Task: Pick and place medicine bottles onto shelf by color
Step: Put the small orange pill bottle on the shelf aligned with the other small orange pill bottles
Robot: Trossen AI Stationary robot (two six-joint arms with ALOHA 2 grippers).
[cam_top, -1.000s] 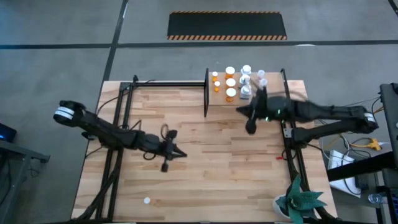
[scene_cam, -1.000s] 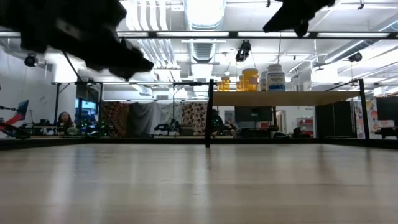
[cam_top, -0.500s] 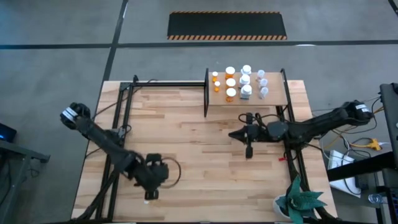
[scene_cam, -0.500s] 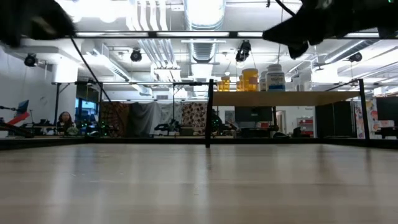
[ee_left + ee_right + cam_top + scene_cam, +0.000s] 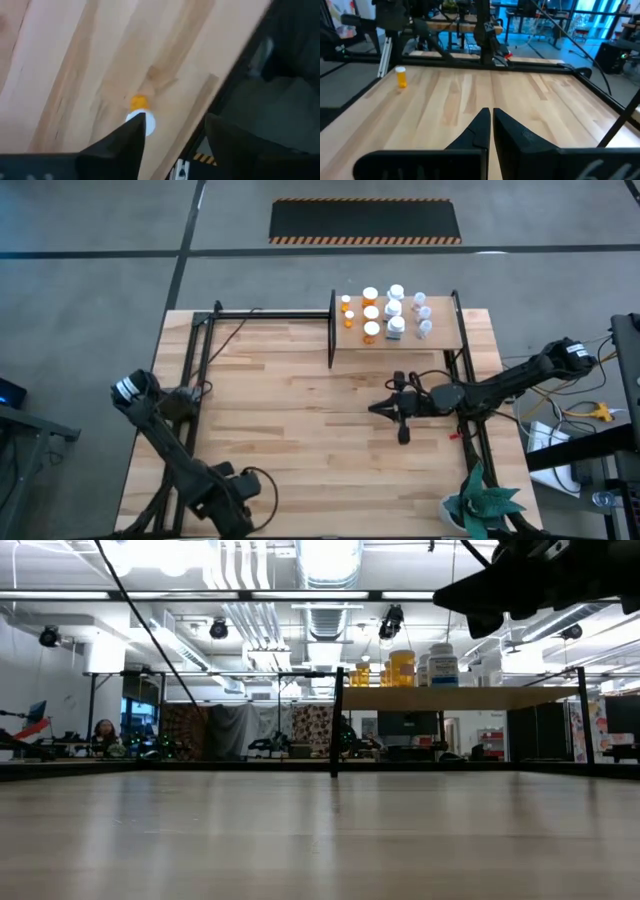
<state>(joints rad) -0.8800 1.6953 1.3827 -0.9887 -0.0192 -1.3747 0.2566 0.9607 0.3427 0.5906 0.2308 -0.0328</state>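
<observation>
1. While the left claw (image 5: 172,142) hangs released over the tabletop (image 5: 300,420) corner, one orange bottle (image 5: 139,111) stands below it (untouched).
2. Right claw (image 5: 491,131) is clenched, empty, mid-tabletop.
3. Other medicine bottles (image 5: 385,312) stand on the shelf (image 5: 440,340).

You are not getting any readable text, brand, number or sign in these views. The medicine bottles (image 5: 443,664) on the shelf (image 5: 460,698) are showing pale labels in the low view, but their print is coming through too small to read. The bottle (image 5: 139,113) just beyond your left gripper (image 5: 175,137) is showing no lettering.
</observation>
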